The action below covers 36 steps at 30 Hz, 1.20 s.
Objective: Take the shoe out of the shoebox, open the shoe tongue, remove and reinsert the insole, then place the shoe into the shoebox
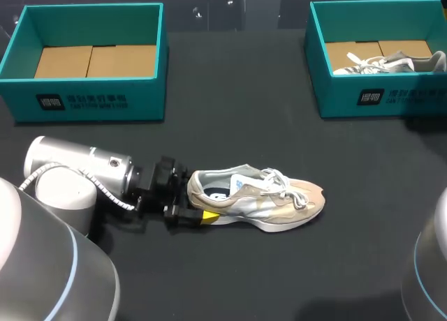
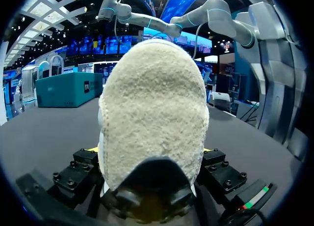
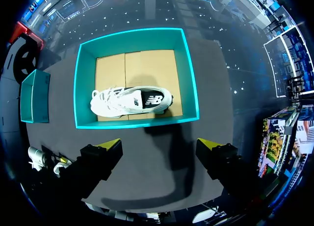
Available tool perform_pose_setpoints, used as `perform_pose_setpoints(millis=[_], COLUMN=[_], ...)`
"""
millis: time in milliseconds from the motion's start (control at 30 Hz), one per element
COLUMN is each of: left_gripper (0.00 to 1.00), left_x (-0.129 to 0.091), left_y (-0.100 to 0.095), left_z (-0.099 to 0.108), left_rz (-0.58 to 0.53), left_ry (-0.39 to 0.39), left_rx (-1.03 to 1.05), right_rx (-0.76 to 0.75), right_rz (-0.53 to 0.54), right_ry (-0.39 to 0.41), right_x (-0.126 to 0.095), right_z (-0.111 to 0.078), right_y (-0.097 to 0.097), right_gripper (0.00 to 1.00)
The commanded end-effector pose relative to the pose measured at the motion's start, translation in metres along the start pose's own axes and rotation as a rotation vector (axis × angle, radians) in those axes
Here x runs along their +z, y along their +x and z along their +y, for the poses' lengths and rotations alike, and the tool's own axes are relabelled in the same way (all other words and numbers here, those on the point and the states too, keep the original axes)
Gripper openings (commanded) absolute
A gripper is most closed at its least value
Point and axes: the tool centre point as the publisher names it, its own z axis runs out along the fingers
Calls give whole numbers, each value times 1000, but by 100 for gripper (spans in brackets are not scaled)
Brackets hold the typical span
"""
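Shoe [image 1: 260,197] (heel first) between left gripper [image 1: 198,203]

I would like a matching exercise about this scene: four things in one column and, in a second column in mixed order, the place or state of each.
Things
1. beige shoe
2. white shoe
3. left box
4. right gripper

Place or state
a. open, facing the right box
b. on the table, heel in the left gripper
c. lying in the right box
d. no shoe inside

Pairs: 1-b, 2-c, 3-d, 4-a
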Motion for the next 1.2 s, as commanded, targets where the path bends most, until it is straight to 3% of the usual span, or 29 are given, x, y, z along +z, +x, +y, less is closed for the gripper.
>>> perform_pose_setpoints(millis=[33,367,500,800,1200], left_gripper=[0,0,0,0,0], left_x=[4,4,4,4,4], left_y=[-1,-1,-1,-1,-1], left_z=[1,1,1,1,1], left_rz=[0,0,0,0,0], left_ry=[-1,-1,-1,-1,-1], left_rx=[0,0,0,0,0], right_rx=[0,0,-16,23,41], right_rz=[-1,-1,-30,-10,-30], right_ry=[0,0,0,-19,-18], right_x=[0,0,-1,-25,-31], right_z=[0,0,-14,-78,-162], right_y=[0,0,27,80,192], right_gripper=[100,100,100,100,100])
